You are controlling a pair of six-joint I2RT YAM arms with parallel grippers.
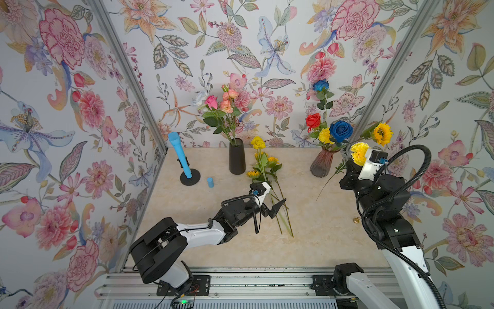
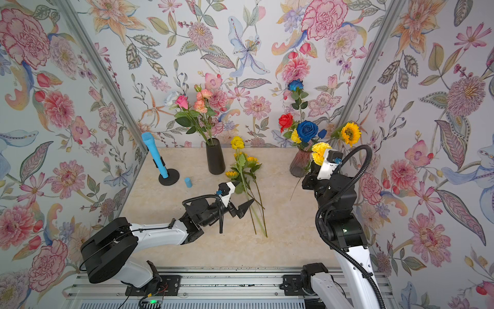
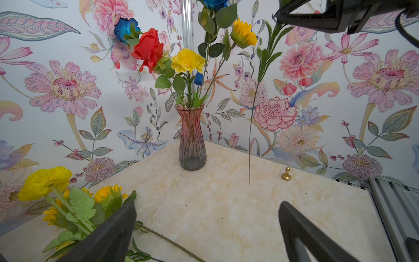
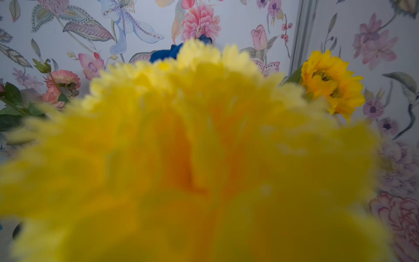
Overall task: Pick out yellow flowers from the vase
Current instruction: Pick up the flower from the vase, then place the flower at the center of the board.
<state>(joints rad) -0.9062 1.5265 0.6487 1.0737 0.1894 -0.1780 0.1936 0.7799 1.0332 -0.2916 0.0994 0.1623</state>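
A yellow pompom (image 1: 359, 156) is hanging clear of the vase (image 1: 322, 166), at its 3 o'clock, the right fingers (image 3: 294, 19) clamping its stem. A sunflower (image 1: 382, 133) and a second pompom (image 1: 324, 136) are standing in the vase. The left fingers (image 3: 118, 226) are hovering spread wide by the pile (image 1: 263, 166) at the table's (image 1: 307, 240) 12 o'clock. The extraction step looks done, so the next move is probably carrying this bloom there.

Soft even light; blurry yellow flower (image 4: 204, 158)
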